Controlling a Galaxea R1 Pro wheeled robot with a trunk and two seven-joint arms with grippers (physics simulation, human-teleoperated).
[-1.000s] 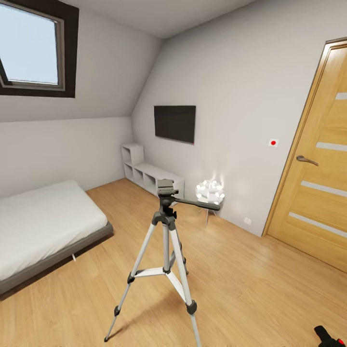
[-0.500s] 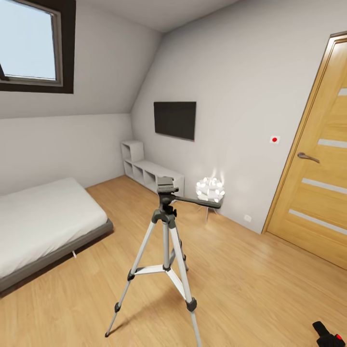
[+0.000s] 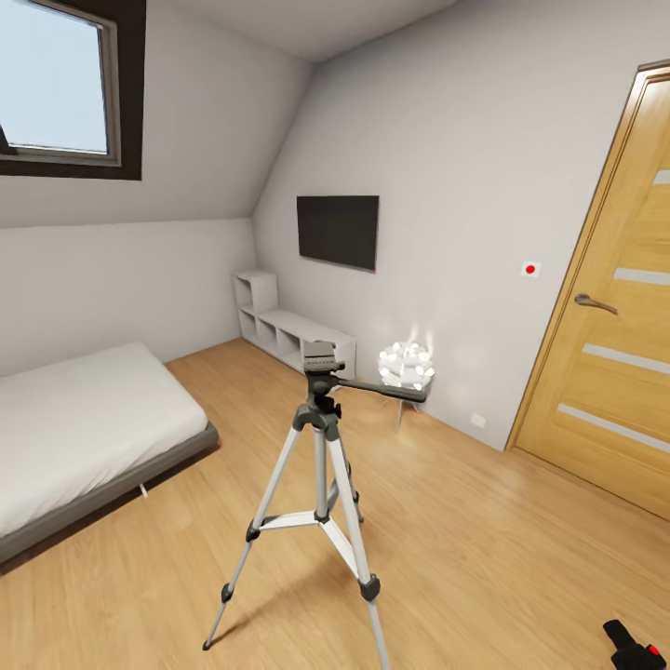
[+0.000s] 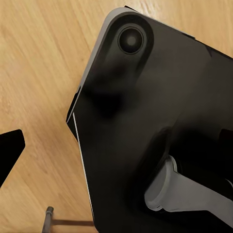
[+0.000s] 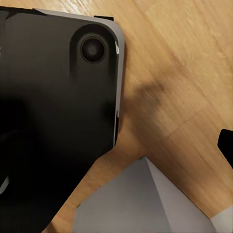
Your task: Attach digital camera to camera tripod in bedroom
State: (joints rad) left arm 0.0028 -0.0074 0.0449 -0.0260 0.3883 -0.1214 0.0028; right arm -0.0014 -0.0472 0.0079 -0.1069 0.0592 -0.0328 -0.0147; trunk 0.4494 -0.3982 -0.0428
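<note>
approach | we face the camera tripod at 12 o'clock | digital camera at 5 o'clock | end effector states: cannot tell | advice: close in slowly, line up with head

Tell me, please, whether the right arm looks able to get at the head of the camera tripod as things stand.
Probably not yet. The camera tripod stands out on the wood floor some way ahead of the robot, its head bare. Nothing blocks the way, but the black object with a red spot sits at the view's lower right edge, well short.
</note>
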